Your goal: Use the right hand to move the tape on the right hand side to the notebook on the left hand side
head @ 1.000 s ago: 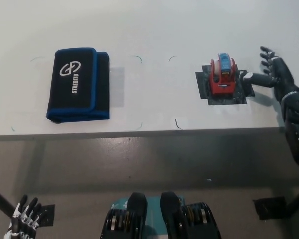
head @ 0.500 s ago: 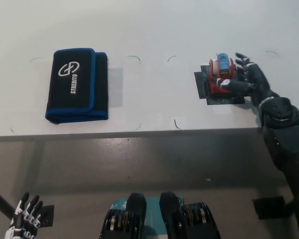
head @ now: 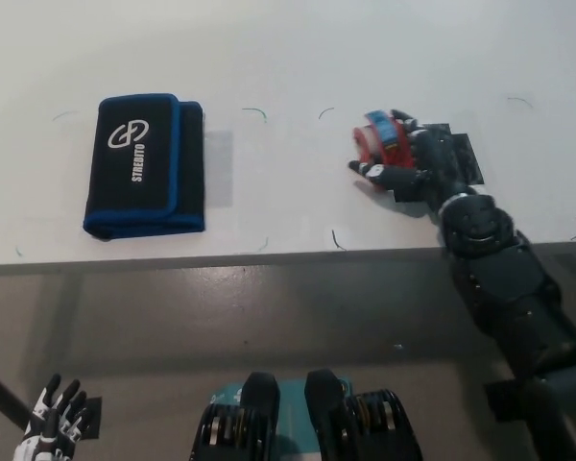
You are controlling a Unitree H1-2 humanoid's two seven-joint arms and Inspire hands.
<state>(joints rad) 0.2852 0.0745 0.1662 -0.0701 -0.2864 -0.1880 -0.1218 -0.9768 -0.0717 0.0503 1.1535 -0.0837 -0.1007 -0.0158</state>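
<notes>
The red tape dispenser point(head: 382, 142) with a white roll is held in my black right hand point(head: 411, 165), which is shut on it just left of the dark square patch point(head: 466, 154) on the white table. The black notebook point(head: 142, 165) with blue edging and a white logo lies flat at the table's left side, well apart from the tape. My white left hand point(head: 50, 427) rests low at the lower left, below the table's edge, fingers apart and holding nothing.
The white table point(head: 288, 58) has thin pen marks between notebook and tape. Its front edge point(head: 269, 259) runs across the middle of the picture, with grey floor below. A dark foot plate point(head: 514, 399) lies on the floor at the lower right.
My right hand closed on the tape and carried it left off the dark patch. The camera has shifted slightly, so the notebook sits a little further left.
</notes>
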